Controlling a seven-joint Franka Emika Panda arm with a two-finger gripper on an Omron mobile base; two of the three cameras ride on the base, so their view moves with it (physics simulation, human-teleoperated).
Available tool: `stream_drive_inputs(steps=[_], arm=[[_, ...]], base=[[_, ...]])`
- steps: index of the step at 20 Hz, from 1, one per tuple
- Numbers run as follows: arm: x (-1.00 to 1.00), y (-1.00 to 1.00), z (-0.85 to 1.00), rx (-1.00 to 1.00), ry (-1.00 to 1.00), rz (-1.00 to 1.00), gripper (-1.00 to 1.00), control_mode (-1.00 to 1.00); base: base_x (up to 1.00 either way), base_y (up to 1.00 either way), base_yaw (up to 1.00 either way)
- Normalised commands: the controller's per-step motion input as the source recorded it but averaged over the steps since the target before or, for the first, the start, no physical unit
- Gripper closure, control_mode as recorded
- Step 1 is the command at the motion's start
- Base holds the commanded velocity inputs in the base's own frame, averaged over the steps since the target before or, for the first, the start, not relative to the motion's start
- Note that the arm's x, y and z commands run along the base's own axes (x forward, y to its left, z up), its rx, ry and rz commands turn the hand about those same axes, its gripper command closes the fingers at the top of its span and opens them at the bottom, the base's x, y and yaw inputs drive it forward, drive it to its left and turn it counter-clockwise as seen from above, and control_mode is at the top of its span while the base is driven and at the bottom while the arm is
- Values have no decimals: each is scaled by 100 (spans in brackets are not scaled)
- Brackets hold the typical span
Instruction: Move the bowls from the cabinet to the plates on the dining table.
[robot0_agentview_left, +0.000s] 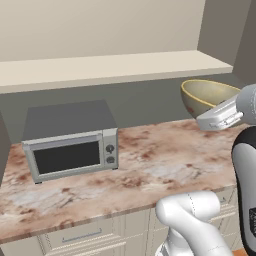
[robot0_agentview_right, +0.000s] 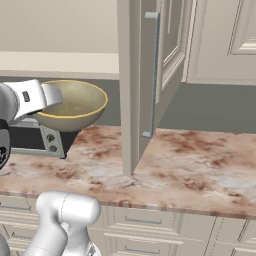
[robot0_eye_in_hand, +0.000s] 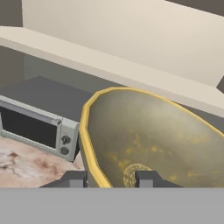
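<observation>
An olive-tan bowl (robot0_agentview_left: 204, 94) (robot0_agentview_right: 76, 104) (robot0_eye_in_hand: 148, 140) with a yellowish rim hangs tilted in the air above the marbled counter. My gripper (robot0_agentview_left: 206, 120) (robot0_agentview_right: 52, 97) (robot0_eye_in_hand: 111, 179) is shut on its rim, one finger inside the bowl and one outside. The cream cabinet (robot0_agentview_right: 131, 85) stands just right of the bowl, its door (robot0_agentview_right: 167, 60) swung open with a long grey bar handle (robot0_agentview_right: 152, 75). The cabinet's beige shelf (robot0_agentview_left: 115, 67) runs behind and above the bowl. The plates and the dining table are out of view.
A grey toaster oven (robot0_agentview_left: 70, 145) (robot0_agentview_right: 40, 141) (robot0_eye_in_hand: 35, 127) stands on the pink-brown marbled counter (robot0_agentview_left: 165, 160) (robot0_agentview_right: 190, 165), left of the bowl. The open door's edge juts out over the counter. Cream drawer fronts (robot0_agentview_right: 142, 220) line the counter's front.
</observation>
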Motion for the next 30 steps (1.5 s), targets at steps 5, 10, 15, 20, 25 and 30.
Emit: stream_drive_inputs(steps=[5, 10, 15, 20, 25, 30], arm=[[0, 1, 0, 0, 0, 0, 100, -100], [0, 0, 0, 0, 0, 0, 100, 100], [0, 0, 0, 0, 0, 0, 100, 100], [0, 0, 0, 0, 0, 0, 100, 100], [0, 0, 0, 0, 0, 0, 100, 100], [0, 0, 0, 0, 0, 0, 100, 100]], base=[[0, 0, 0], [-16, 3, 1], [-98, 2, 12], [-83, 7, 22], [-68, 32, 31], [-48, 38, 54]])
